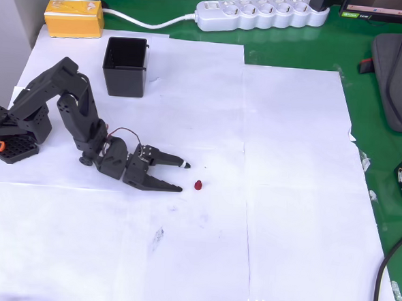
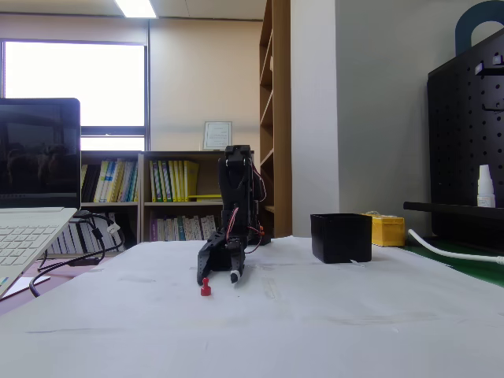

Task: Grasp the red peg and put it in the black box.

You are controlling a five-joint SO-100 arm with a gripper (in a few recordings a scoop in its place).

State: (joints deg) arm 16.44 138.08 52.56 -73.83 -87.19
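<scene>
The red peg (image 1: pixel 198 185) (image 2: pixel 205 288) is tiny and dark red, standing on the white paper. My black gripper (image 1: pixel 184 177) (image 2: pixel 218 277) lies low over the paper just left of the peg in the overhead view, open, with nothing between its fingers; the peg sits slightly beyond the fingertips (image 1: pixel 185 165). The black box (image 1: pixel 125 66) (image 2: pixel 341 237) is a square, tall-walled container standing upright and hollow at the back left of the overhead view, well apart from the gripper and peg.
A yellow rectangular box (image 1: pixel 74 17) (image 2: pixel 387 231) lies behind the black box. A white power strip (image 1: pixel 262 15) runs along the back edge. The arm's base (image 1: pixel 11 135) sits at the left. A laptop (image 2: pixel 31 205) stands at the left of the fixed view.
</scene>
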